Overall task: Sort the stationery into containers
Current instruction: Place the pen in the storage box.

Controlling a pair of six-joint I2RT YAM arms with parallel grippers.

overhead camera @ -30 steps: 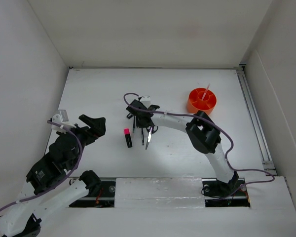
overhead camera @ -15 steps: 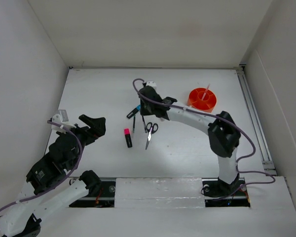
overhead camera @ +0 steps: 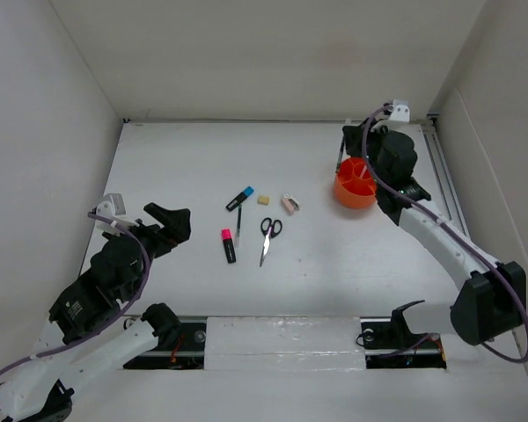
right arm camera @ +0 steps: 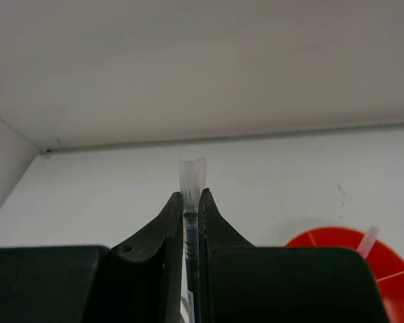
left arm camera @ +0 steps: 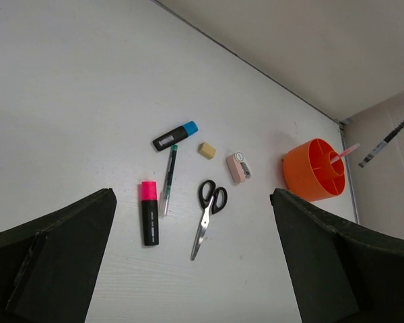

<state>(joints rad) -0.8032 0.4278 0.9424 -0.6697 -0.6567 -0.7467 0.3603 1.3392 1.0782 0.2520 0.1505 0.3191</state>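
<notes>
the orange tub (overhead camera: 355, 195) sits near the far right corner of the worktop, and a pink pencil (left arm camera: 347, 151) already leans in one of its compartments, so one item looks sorted. the right gripper (right arm camera: 191, 202) hangs by the tub's far rim with its fingers pressed together on a thin dark pen (right arm camera: 190, 178), held upright with the clear end up. whether it is squarely over a compartment i cannot tell, but this pen seems about to be dropped in. the rest lies loose around the middle of the worktop: a blue-capped black marker (overhead camera: 239, 198), a second thin pen (overhead camera: 238, 225) just beside it, a pink-and-black highlighter (overhead camera: 228, 245), black-handled scissors (overhead camera: 267, 237), a cream eraser (overhead camera: 263, 200) and a small pinkish-beige piece (overhead camera: 289, 204). the left gripper (overhead camera: 169, 221) hovers near the left edge, fingers spread wide and holding nothing. by my count six items remain on the worktop, so the job is in its early part.
</notes>
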